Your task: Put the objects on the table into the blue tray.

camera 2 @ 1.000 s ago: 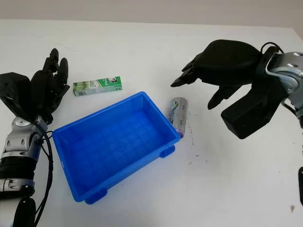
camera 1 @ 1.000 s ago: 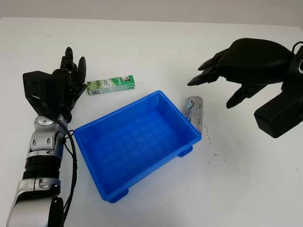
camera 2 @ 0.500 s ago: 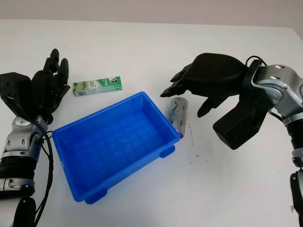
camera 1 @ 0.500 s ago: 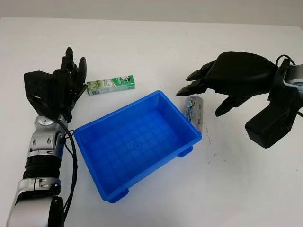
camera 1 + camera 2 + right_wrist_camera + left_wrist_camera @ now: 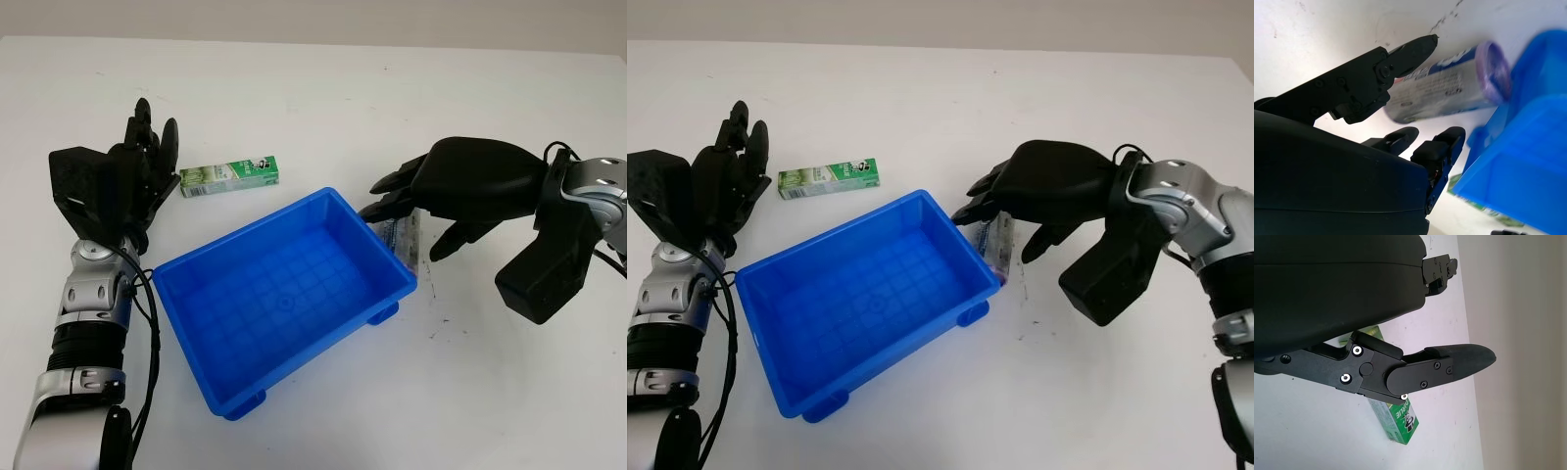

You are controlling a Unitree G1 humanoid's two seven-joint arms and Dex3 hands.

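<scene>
A blue tray point(image 5: 245, 227) sits mid-table with nothing in it. A silver cylinder with a purple end point(image 5: 1449, 90) lies on the table against the tray's right wall. My right hand point(image 5: 404, 223) is low over it, open, with the thumb on one side and the other fingers point(image 5: 1442, 147) on the tray side; it covers only the cylinder's far end. A green box point(image 5: 230, 175) lies flat behind the tray's left corner. My left hand point(image 5: 152, 137) is parked just left of the green box point(image 5: 1396, 423), open and apart from it.
The white table point(image 5: 323, 98) ends at its far edge along the top of the head views. Small dark specks point(image 5: 441, 318) mark the surface right of the tray. Bare tabletop lies in front of and behind the tray.
My right hand has come down and to the left, from above the table to straddling the cylinder beside the tray. The left hand, tray and green box have stayed put.
</scene>
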